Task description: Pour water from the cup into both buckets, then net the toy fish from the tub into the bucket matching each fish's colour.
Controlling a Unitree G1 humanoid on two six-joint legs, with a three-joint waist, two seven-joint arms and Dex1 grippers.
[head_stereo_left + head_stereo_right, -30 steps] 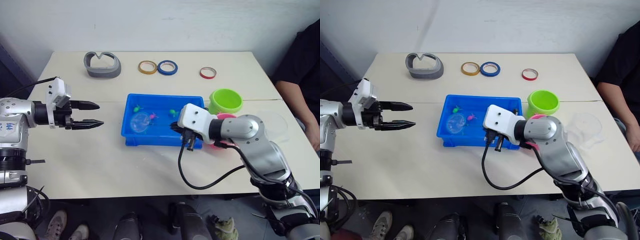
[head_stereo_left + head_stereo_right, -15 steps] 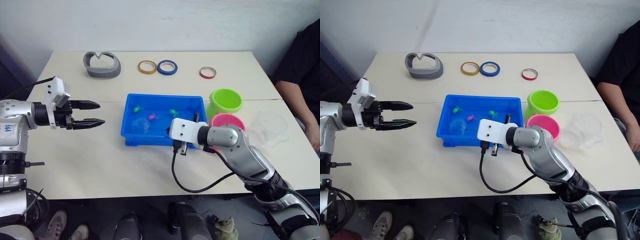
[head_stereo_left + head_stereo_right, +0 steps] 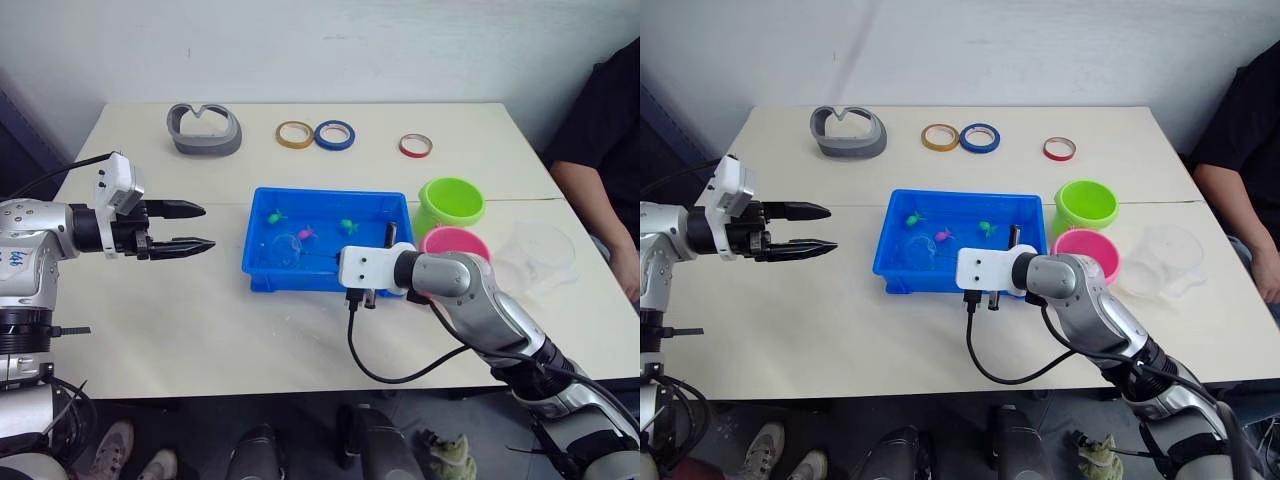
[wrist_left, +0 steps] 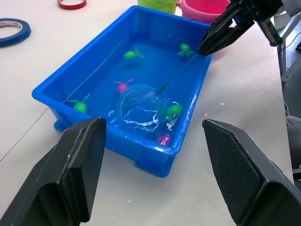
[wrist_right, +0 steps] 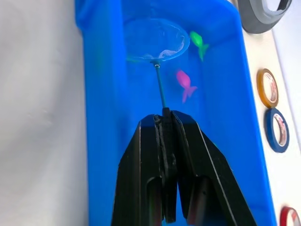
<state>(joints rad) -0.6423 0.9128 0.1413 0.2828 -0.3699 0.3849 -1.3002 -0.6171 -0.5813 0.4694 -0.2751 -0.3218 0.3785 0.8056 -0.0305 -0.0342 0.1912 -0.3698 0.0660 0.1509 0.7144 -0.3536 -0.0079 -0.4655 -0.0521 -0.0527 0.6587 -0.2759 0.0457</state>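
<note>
Currently right gripper [image 5: 164, 123] pinches the net [image 4: 141, 106] by its thin handle, hoop dipped in the tub [image 3: 262, 280] among fish [image 5: 185, 84]. Net likely light, springy; fish slippery. Left gripper [image 3: 196, 227] wide, idle.

The right arm covers the near right corner of the tub [image 3: 262, 262]; a person's sleeve [image 3: 603, 120] runs off the picture's right side; the cup [image 3: 540, 255] contents are too faint to tell
</note>
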